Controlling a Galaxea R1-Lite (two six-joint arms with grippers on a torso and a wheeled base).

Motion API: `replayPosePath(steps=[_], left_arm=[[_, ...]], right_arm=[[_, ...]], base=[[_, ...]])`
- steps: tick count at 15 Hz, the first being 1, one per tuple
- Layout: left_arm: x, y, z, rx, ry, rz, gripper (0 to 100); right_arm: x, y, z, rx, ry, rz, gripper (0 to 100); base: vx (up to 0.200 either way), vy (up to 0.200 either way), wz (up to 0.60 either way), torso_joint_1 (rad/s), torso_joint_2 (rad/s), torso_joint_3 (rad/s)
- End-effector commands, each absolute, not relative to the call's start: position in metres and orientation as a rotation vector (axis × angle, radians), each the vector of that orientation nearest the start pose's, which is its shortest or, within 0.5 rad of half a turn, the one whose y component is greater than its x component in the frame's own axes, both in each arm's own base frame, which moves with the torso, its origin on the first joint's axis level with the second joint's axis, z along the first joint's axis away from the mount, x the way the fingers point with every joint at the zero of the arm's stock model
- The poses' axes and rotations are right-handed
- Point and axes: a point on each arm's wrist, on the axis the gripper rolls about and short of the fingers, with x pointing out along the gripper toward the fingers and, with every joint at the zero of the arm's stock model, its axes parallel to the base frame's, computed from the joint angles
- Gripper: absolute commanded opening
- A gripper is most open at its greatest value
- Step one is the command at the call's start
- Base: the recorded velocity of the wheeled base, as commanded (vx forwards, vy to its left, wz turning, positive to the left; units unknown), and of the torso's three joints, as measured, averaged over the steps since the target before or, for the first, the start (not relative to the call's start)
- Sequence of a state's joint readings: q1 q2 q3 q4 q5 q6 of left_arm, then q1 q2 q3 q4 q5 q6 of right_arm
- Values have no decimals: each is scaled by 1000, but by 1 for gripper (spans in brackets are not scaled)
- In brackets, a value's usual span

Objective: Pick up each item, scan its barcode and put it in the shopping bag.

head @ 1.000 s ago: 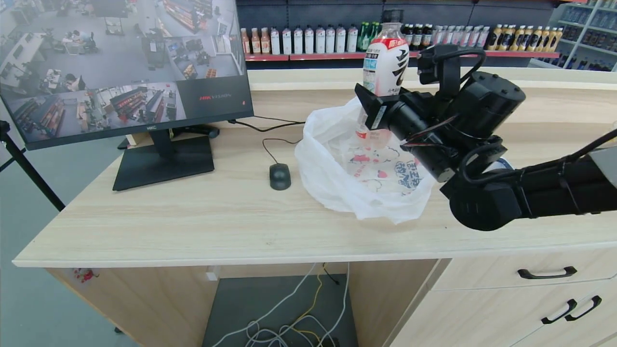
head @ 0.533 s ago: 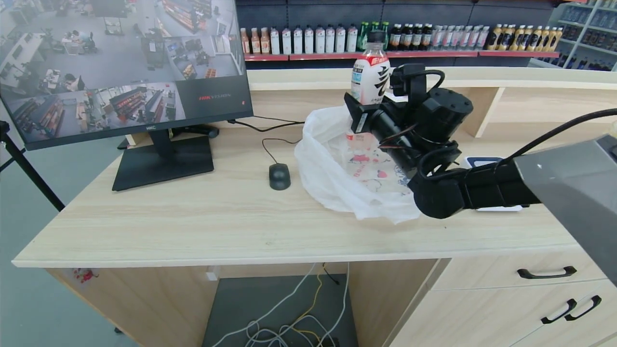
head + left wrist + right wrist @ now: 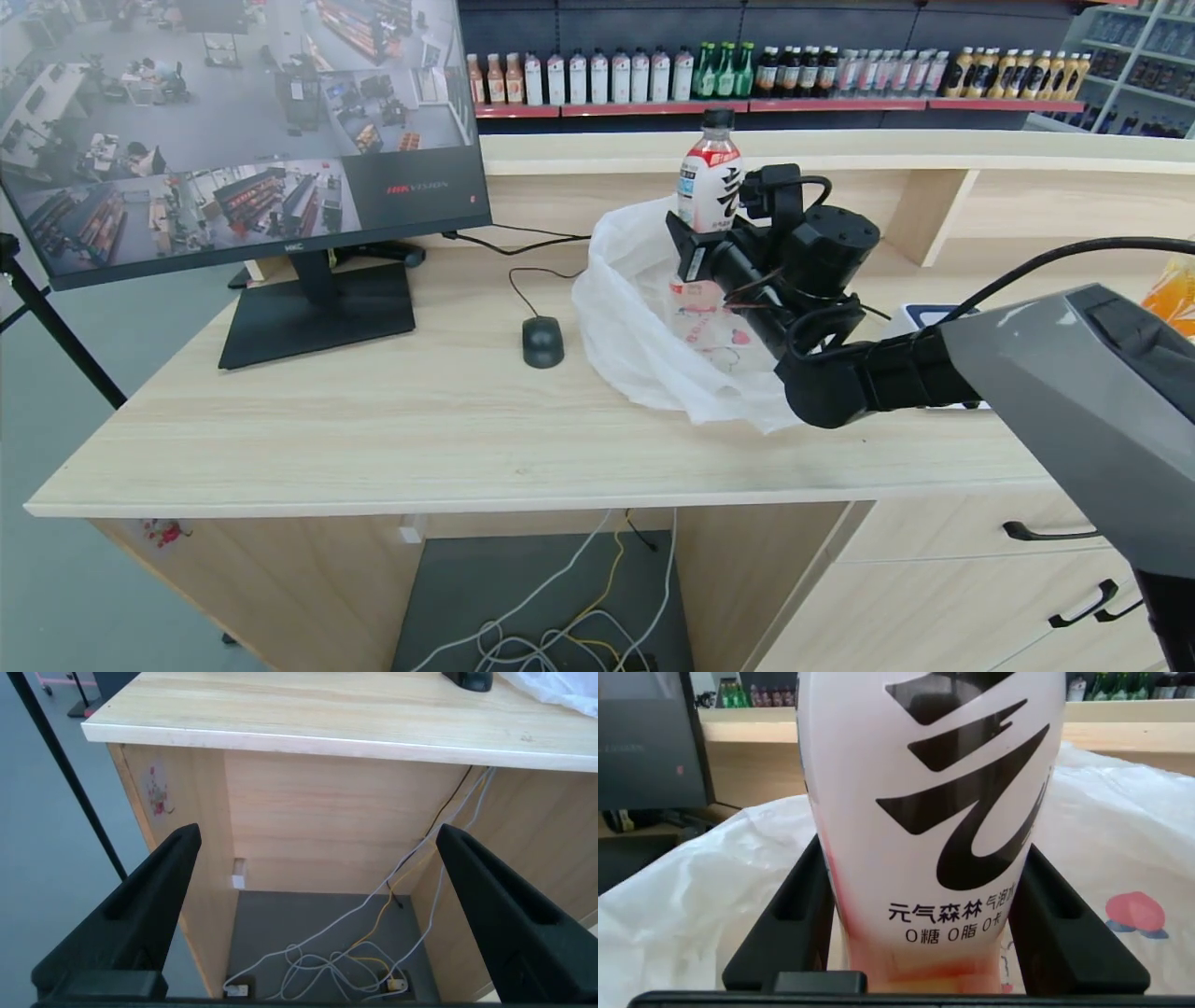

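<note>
Now the upright white plastic drink bottle with a dark cap and red-banded label [image 3: 709,191] sits lower than a second ago, just right of centre in the head view. Its base seems to be inside the mouth of the crumpled white plastic shopping bag [image 3: 635,345] on the pale wooden table [image 3: 420,420]. The right pincer [image 3: 707,250] is clamped on the bottle's lower body. Bagging looks nearly done, with only further lowering and the release left. The left pincer [image 3: 313,915], facing the table's front, is wide apart.

1. The bottle [image 3: 709,184], upper centre of the frame: its middle is hidden by the right gripper [image 3: 708,241], its base blurred behind the shopping bag [image 3: 631,329].
2. A white device [image 3: 920,315], centre right, sits largely behind the arm.
3. An orange item [image 3: 1178,291], cut off at the right edge, cannot be identified.
</note>
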State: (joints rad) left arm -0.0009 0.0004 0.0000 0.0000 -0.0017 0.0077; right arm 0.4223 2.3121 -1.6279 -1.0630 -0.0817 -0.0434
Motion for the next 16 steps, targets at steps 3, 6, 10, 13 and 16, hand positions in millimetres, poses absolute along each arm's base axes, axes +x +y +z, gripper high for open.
replayPosePath(steps=[3, 6, 10, 13, 16], left_arm=[[-23, 0, 75, 8, 0, -2, 100], [-23, 0, 75, 8, 0, -2, 100], [-23, 0, 75, 8, 0, -2, 100], [-23, 0, 75, 8, 0, -2, 100], [-23, 0, 75, 8, 0, 0, 100]], right_arm=[[463, 198, 197, 36, -332, 322, 0], [470, 201, 186, 34, -325, 323, 0], [472, 201, 181, 31, -314, 323, 0], [472, 201, 179, 30, -310, 323, 0], [471, 203, 177, 30, -305, 327, 0]], base=[[0, 0, 0, 0, 0, 0], [0, 0, 0, 0, 0, 0], [0, 0, 0, 0, 0, 0], [0, 0, 0, 0, 0, 0], [0, 0, 0, 0, 0, 0]])
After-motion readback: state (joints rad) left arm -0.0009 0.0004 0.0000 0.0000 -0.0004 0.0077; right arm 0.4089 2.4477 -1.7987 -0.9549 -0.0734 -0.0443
